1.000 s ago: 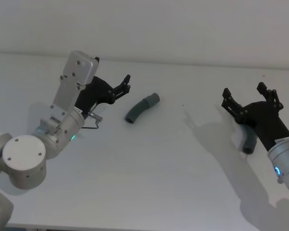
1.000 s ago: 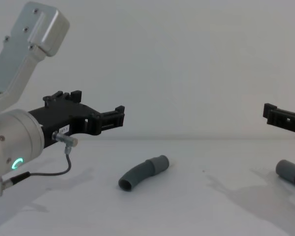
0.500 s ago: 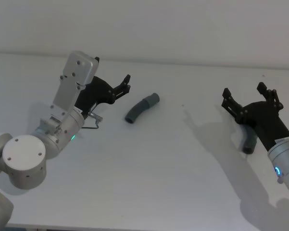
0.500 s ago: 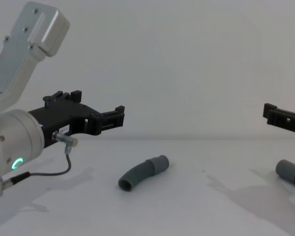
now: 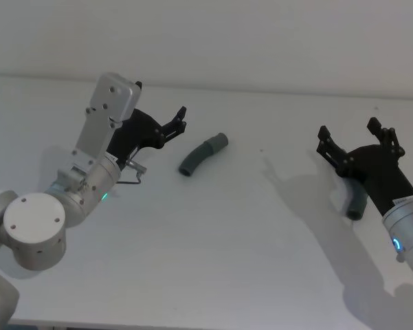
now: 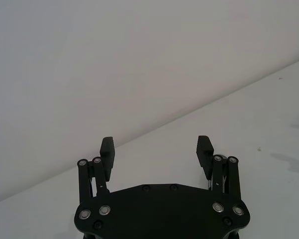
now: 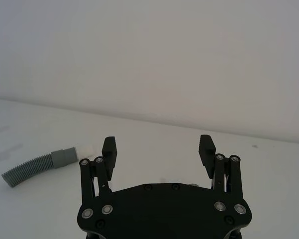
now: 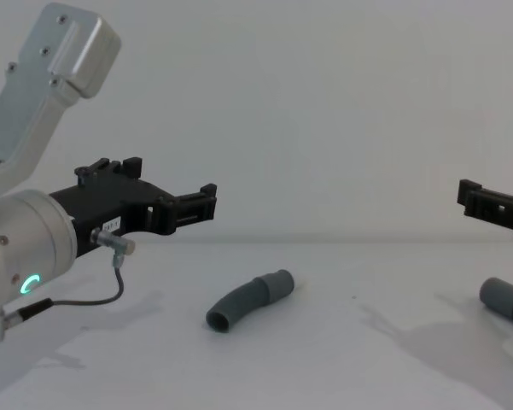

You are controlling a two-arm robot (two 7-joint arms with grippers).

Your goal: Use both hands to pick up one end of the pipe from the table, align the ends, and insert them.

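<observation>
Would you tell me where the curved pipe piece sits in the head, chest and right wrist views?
Head view: curved pipe piece, upper middle.
Chest view: lower middle.
Right wrist view: beside the right gripper, farther off.
Shared landmark: the table's far edge.

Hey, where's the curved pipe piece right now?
In the head view the curved pipe piece lies near the middle of the table, just beyond the open left gripper and well left of the right gripper.
</observation>
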